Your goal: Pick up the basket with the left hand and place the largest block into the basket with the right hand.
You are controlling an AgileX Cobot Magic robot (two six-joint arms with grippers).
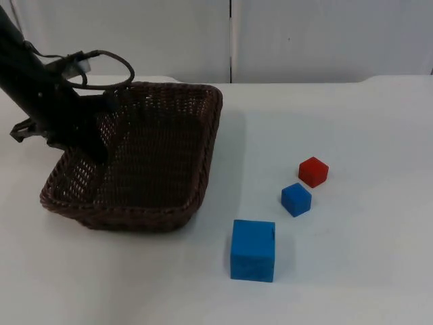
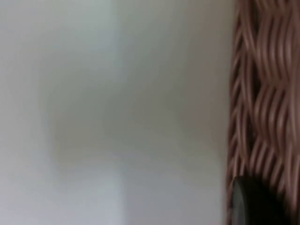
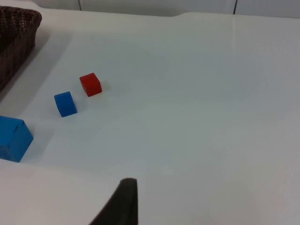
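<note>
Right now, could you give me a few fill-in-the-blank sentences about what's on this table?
1. The basket is woven and dark ____.
2. The biggest block is coloured ____.
3. The red block lies beside a small ____ block.
4. The left gripper is at the ____.

Missing words: brown; blue; blue; basket.
</note>
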